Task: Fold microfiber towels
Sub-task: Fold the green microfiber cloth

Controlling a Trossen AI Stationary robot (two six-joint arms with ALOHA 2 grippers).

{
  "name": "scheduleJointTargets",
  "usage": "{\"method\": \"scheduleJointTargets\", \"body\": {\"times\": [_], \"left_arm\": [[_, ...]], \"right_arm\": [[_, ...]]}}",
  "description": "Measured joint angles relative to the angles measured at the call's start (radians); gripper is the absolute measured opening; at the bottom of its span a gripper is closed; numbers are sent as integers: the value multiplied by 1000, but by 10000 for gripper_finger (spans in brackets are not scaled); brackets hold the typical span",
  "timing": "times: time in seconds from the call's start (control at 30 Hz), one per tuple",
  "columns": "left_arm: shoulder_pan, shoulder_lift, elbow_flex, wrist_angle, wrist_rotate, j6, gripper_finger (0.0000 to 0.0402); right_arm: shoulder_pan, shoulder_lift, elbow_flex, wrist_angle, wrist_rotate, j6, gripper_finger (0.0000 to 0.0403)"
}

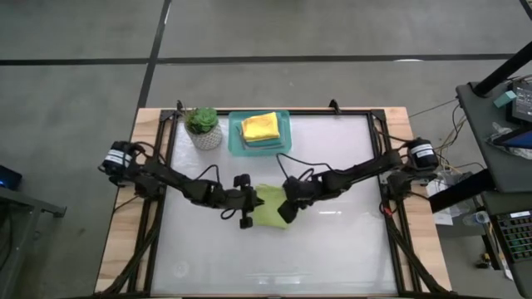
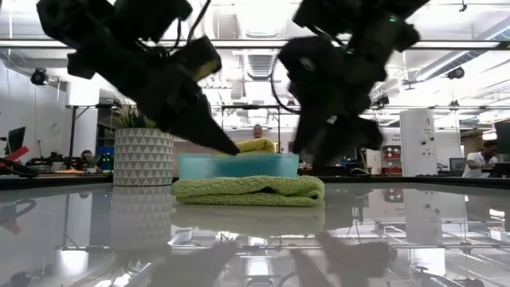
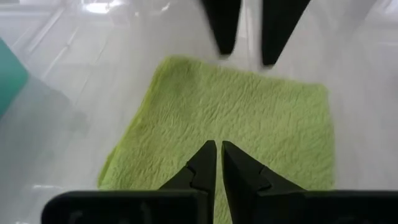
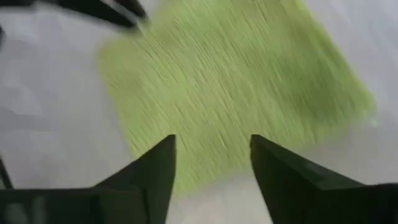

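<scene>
My left hand (image 3: 219, 149) hung over the left edge of the lime green towel (image 1: 270, 207), its fingers pressed together with nothing between them. My right hand (image 4: 212, 146) stood above the towel's opposite edge with its fingers spread apart, holding nothing. The towel lay folded and flat near the middle of the counter (image 1: 332, 249), between my two hands, its edges fairly even in the low view. Behind it sat the teal tray (image 1: 287, 145) at the counter's far edge, with a folded yellow towel (image 1: 260, 126) on top of the stack inside. A potted plant (image 1: 203, 127) stood just beside the tray. The near half of the counter lay bare and glossy, with open room on both sides of the towel.
</scene>
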State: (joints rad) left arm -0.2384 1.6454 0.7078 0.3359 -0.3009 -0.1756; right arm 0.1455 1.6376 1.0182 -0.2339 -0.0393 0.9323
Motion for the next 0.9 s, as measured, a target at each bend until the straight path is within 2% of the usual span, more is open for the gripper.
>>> {"method": "scheduleJointTargets", "body": {"times": [0.27, 0.4, 0.6, 0.9], "left_arm": [[3, 79, -1, 3, 5, 33, 11], [8, 124, 2, 10, 7, 32, 11], [9, 162, 4, 37, 4, 28, 11], [10, 153, 3, 32, 8, 27, 11]], "right_arm": [[39, -9, -59, -4, -11, 208, 257], [45, -4, -75, 35, 37, 248, 272], [44, 28, -85, 88, 91, 244, 275], [44, 126, -84, 345, 95, 198, 263]]}}
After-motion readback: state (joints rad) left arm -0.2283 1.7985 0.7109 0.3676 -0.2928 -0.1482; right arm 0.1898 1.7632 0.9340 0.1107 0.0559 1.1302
